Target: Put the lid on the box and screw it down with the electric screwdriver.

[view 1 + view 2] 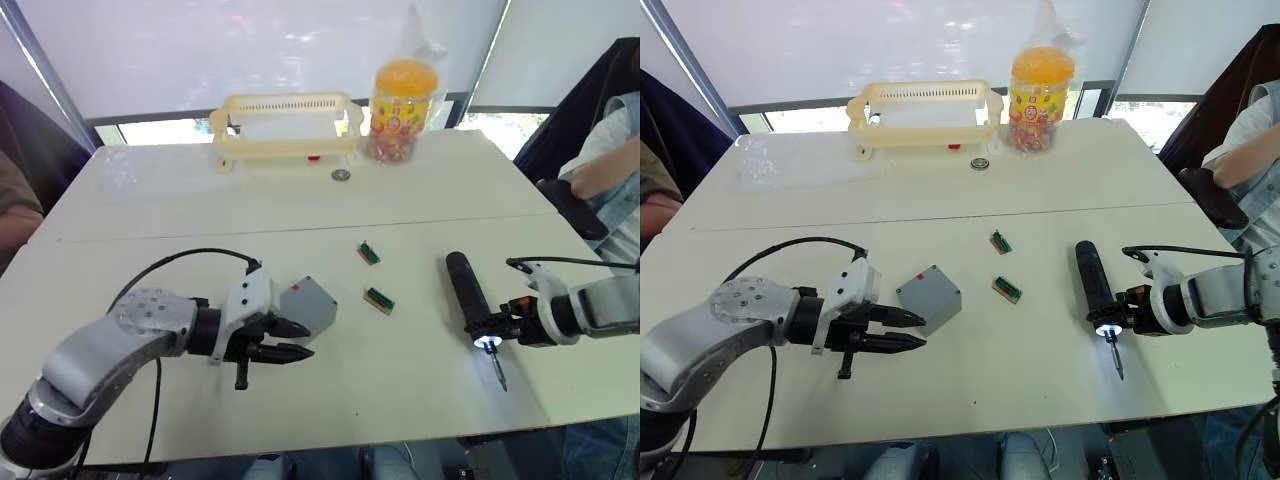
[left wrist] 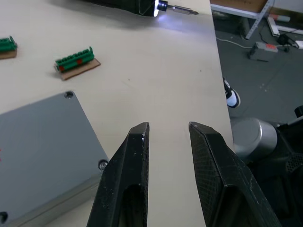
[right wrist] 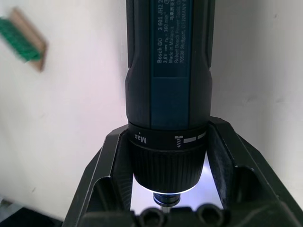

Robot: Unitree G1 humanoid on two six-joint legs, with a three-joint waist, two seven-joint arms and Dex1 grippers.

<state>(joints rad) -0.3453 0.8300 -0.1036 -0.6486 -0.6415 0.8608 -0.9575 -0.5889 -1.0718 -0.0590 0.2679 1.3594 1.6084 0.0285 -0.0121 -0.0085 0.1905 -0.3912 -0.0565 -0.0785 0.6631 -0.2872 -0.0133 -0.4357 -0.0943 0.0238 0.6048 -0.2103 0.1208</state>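
Note:
The grey box (image 1: 930, 297) sits on the white table with the flat grey lid (image 2: 42, 142) lying on top, screw holes showing at its corners. A red mark (image 1: 293, 290) shows on the lid's top. My left gripper (image 1: 902, 332) is open just beside the box's near corner, nothing between its fingers (image 2: 137, 161). The electric screwdriver (image 1: 463, 285), black and dark blue, lies on the table to the right, its front light on and its bit (image 1: 498, 372) pointing toward the table's front edge. My right gripper (image 1: 487, 330) is shut on its collar (image 3: 168, 156).
Two small green terminal pieces (image 1: 369, 253) (image 1: 379, 299) lie between box and screwdriver. A yellow plastic rack (image 1: 285, 125), a candy jar (image 1: 402, 100) and a small round metal piece (image 1: 341, 175) stand at the back. People sit at both table sides.

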